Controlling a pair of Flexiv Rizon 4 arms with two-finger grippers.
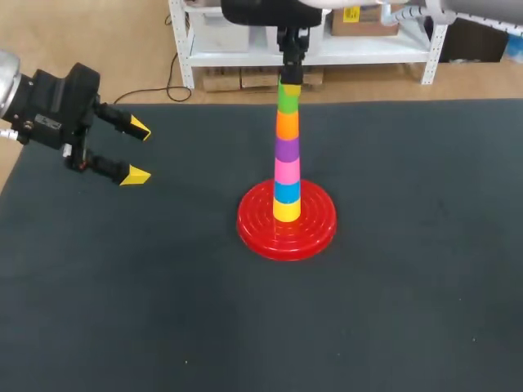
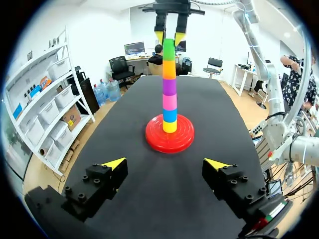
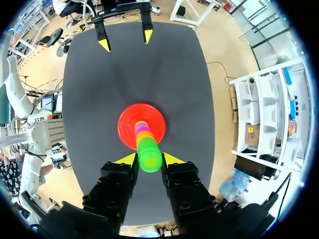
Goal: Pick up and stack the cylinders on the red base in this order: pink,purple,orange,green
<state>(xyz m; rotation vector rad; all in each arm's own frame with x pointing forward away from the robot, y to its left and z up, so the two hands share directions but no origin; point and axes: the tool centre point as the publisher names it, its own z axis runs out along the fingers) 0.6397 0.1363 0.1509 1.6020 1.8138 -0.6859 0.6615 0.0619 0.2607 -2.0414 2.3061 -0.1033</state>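
**Table** (image 1: 425, 310): one, dark top.

**Red base** (image 1: 257, 224): one, round and ridged, standing about mid-table.

**Cylinders**: six, in a single upright column on the middle of the red base. From bottom to top they are the yellow cylinder (image 1: 286, 211), blue cylinder (image 1: 286, 192), pink cylinder (image 1: 287, 170), purple cylinder (image 1: 287, 148), orange cylinder (image 1: 287, 123) and green cylinder (image 1: 288, 98).

**Right gripper** (image 3: 149, 159): one, above the column and pointing down. Its two fingers clasp the green cylinder from either side at its upper end.

**Left gripper** (image 1: 137, 152): one, at the table's far left, well apart from the column. Its fingers are spread and grasp nothing.

**Label** (image 1: 47, 122): one, small and pale, on the left gripper's body. The print is too small to read.
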